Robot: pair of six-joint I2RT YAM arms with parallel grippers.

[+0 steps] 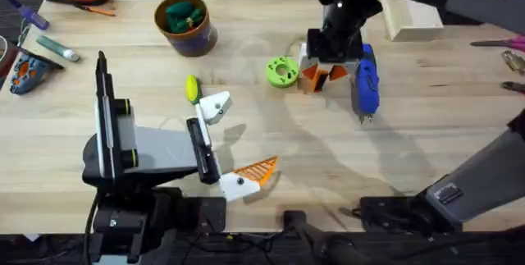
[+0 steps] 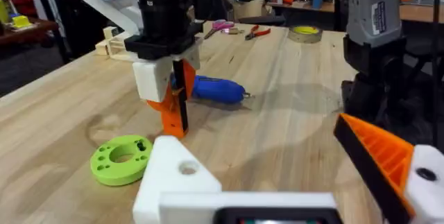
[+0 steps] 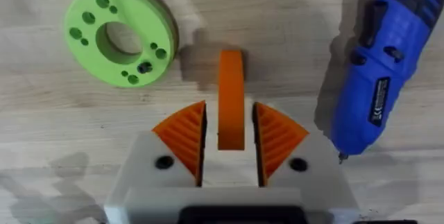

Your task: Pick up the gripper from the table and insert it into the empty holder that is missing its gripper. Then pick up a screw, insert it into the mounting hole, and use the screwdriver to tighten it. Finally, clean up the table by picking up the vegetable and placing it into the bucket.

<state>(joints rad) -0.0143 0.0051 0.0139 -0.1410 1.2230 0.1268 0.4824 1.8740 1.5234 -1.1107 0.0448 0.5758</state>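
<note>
Right gripper: descended at upper centre-right of the overhead frame; its two orange ribbed pads flanked the gripper, still open, with a clear gap on either side of it.

The gripper: a small orange ribbed finger, seemingly upright on the table, between the lime-green disc and the screwdriver. Judged light, stiff and smooth-sided; hard plastic would not yield, so a hold across its flat sides near mid-length should suit best, leaving the black end free for seating.

The holder: the bare white wedge on the left arm, centre-left of the overhead frame, its mounting hole visible in the left wrist view.

Left gripper: spread wide, holding nothing; one side carried an orange finger.

The vegetable: yellow-green, lying beside the holder's tip.

The bucket: upper left of centre, with dark green lumps inside.
</note>
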